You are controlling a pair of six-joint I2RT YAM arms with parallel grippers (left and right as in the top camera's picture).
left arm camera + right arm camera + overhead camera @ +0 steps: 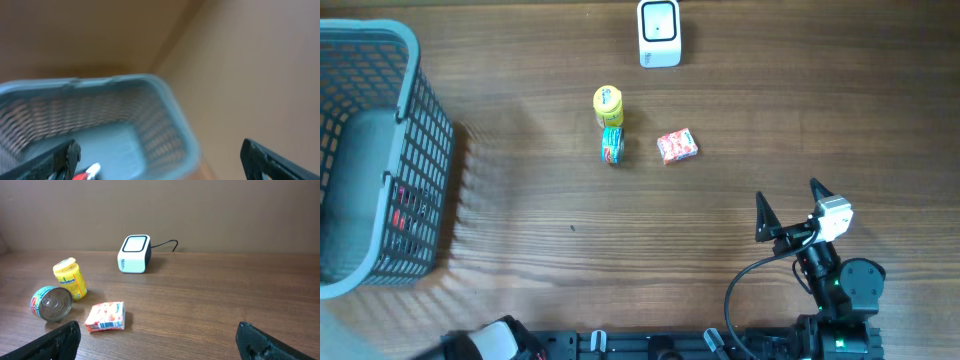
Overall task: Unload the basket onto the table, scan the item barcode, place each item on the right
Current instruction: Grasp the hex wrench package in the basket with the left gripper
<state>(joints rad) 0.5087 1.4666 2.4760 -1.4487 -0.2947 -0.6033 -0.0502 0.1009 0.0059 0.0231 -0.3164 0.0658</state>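
- Closest to my right wrist lens are my own black fingertips: the right claw [786,190] stands spread wide with nothing in it, low over the brown wooden table [520,230], near its front right edge.
- Ahead of that claw lies a small orange-and-white packet [105,317], flat on the wood, with a barcode printed on the edge that faces me.
- Left of the packet, a round tin can with a teal label [51,303] lies on its side, its metal end towards me.
- Just behind the can stands an upright yellow plastic tub with a lid [69,279]; I cannot tell whether the two touch.
- Farther back, well apart from all three, sits a white cube-shaped barcode scanner with dark sides [135,254], a dark cable leaving its rear.
- At the table's left end stands a grey-blue plastic mesh basket [420,80].
- Inside the basket lies a small red-and-white thing [87,172], too blurred to name.
- High up, in front of the basket, my left claw [160,146] hangs, fingers far apart, gripping nothing.
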